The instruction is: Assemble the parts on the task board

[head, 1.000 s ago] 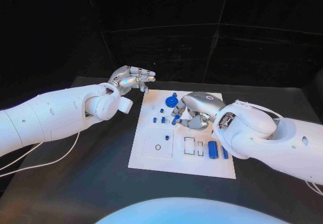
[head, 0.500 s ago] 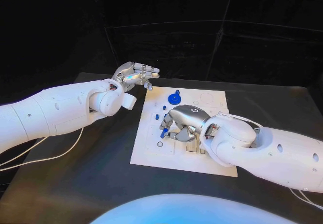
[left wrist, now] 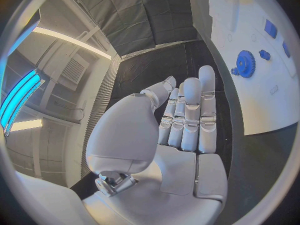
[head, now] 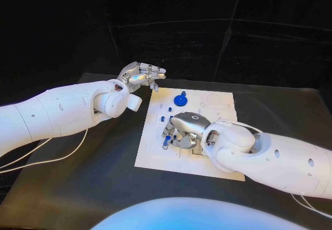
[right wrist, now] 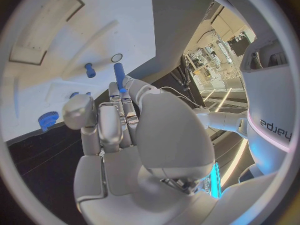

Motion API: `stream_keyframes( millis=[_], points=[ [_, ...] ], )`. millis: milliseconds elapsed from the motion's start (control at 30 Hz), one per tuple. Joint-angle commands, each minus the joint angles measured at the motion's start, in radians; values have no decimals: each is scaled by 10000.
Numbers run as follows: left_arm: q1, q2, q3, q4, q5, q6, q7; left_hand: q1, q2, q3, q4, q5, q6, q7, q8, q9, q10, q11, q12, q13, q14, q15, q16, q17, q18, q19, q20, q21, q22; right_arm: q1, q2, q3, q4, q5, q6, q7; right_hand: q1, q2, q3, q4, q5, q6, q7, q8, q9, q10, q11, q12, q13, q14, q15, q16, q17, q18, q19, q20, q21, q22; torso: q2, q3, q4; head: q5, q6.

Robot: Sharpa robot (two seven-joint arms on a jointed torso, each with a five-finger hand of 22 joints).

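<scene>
The white task board (head: 181, 162) lies in the middle of the black table. My right hand (head: 185, 128) hovers low over the board's left half and pinches a slim blue peg (head: 166, 140) at its fingertips. In the right wrist view the blue peg (right wrist: 119, 76) points at the board beside a small round hole (right wrist: 116, 58) and a short blue pin (right wrist: 90, 70). A blue gear (head: 180, 100) stands near the board's far edge. My left hand (head: 142, 75) hangs above the table past the board's far left corner, fingers straight and together, holding nothing.
Small blue pins (head: 162, 118) stand along the board's left side. The left wrist view shows the gear (left wrist: 245, 63) and the board (left wrist: 256, 110) off to one side of my left hand (left wrist: 181, 120). My right forearm (head: 277, 160) covers the board's right part.
My right hand has carried the blue peg leftward and toward the board's near left area, lower over the plate. My left hand has stayed about where it was.
</scene>
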Motion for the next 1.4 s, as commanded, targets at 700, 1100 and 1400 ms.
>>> stream_keyframes(
  millis=[700,1100,1400],
  points=[
    [16,6,8,7,37,84,61,22,72,-57,6,33,-56,53,40,-11,-88,17,66,19,-80,-8,-15,-24,139,-72,24,-44,-21,-60,182,-36,-253,-311,557,18,-29,-60,54,7,34,62,32,-20,9,55,30,-46,16,289,-65,40,-7,-11,36,-36,11,-30,-3,-9,7,52,-86],
    [16,-10,8,20,37,80,62,24,73,-59,5,33,-57,54,41,-11,-89,18,70,19,-81,-8,-15,-26,140,-71,24,-45,-23,-95,261,-43,-355,-523,735,-207,-110,-87,42,17,6,60,36,-32,5,59,36,-75,14,282,-60,29,-29,-11,23,-34,5,-42,-5,-8,-6,73,-108],
    [16,-11,8,22,37,78,56,24,73,-59,5,33,-57,54,41,-11,-89,18,70,19,-81,-8,-15,-26,140,-71,24,-45,-23,-111,350,-50,-348,-573,729,-195,-272,-174,17,30,-23,-28,56,-106,-17,-12,61,-180,-2,268,-41,14,-65,-7,-8,-22,-12,-74,2,-6,-1,78,-114]
  ],
)
